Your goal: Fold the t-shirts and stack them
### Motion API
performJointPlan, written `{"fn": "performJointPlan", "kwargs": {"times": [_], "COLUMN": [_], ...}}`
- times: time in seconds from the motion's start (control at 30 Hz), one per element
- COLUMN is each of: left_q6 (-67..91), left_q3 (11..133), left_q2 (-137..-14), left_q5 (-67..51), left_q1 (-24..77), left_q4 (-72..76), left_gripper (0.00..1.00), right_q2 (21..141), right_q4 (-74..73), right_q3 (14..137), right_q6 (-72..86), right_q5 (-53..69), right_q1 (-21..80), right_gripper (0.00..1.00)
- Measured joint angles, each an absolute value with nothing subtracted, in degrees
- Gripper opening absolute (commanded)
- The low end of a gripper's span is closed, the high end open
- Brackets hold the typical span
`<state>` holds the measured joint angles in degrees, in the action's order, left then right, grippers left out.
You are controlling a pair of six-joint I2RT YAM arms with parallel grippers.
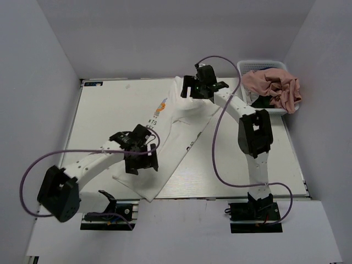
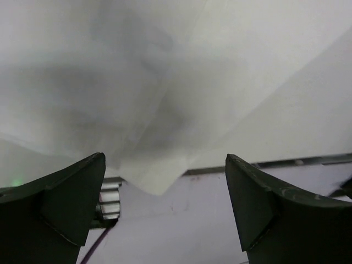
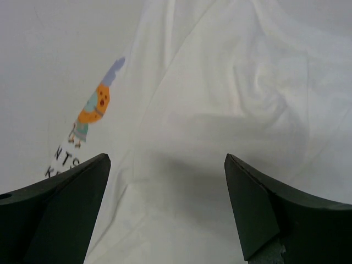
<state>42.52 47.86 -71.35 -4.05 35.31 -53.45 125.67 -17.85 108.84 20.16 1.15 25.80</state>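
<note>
white shirt (image 1: pixel 184 118) looks half-folded on my desk (image 1: pixel 110 110), left pincer (image 2: pixel 165 165) and right pincer (image 3: pixel 166 162) gaping empty, pink shirt (image 1: pixel 269 85) waiting in basket (image 1: pixel 247 66), nothing stacked.

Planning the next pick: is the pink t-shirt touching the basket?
Touching. The top external view shows the pink t-shirt heaped in the white mesh basket, spilling over its right rim.

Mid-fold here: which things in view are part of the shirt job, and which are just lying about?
Job: white t-shirt on the table; pink t-shirt; dark cloth under it.
Lying about: white mesh basket holding those two; purple cables.
</note>
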Motion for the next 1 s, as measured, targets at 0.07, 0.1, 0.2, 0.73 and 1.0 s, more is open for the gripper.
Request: {"fn": "performJointPlan", "kwargs": {"times": [0.07,0.1,0.2,0.73,1.0], "left_q6": [40.7,39.9,37.8,33.1,38.0], "left_q3": [50.5,51.4,51.9,62.4,80.0], "left_q2": [-78.1,-81.2,-87.8,-104.0,-115.3], "left_q5": [-2.7,-2.2,-1.2,-5.3,-10.7], "left_q1": [36.6,37.1,38.7,46.8,50.2], "left_q4": [-53.3,-52.9,-51.9,-55.5,-56.7], "left_gripper": [0.99,0.99,0.98,0.95,0.99], "right_q2": [121.0,119.5,118.1,135.7,149.1], "right_q4": [-18.6,-19.2,-21.6,-35.9,-27.4], "right_q3": [103.4,101.3,96.0,114.5,134.4], "right_q6": [20.9,21.4,22.8,25.3,23.2], "right_q5": [0.1,-0.4,-1.8,-5.2,0.3], "right_q1": [26.9,27.5,28.8,27.4,22.2], "right_gripper": [0.90,0.90,0.90,0.90,0.90]}}
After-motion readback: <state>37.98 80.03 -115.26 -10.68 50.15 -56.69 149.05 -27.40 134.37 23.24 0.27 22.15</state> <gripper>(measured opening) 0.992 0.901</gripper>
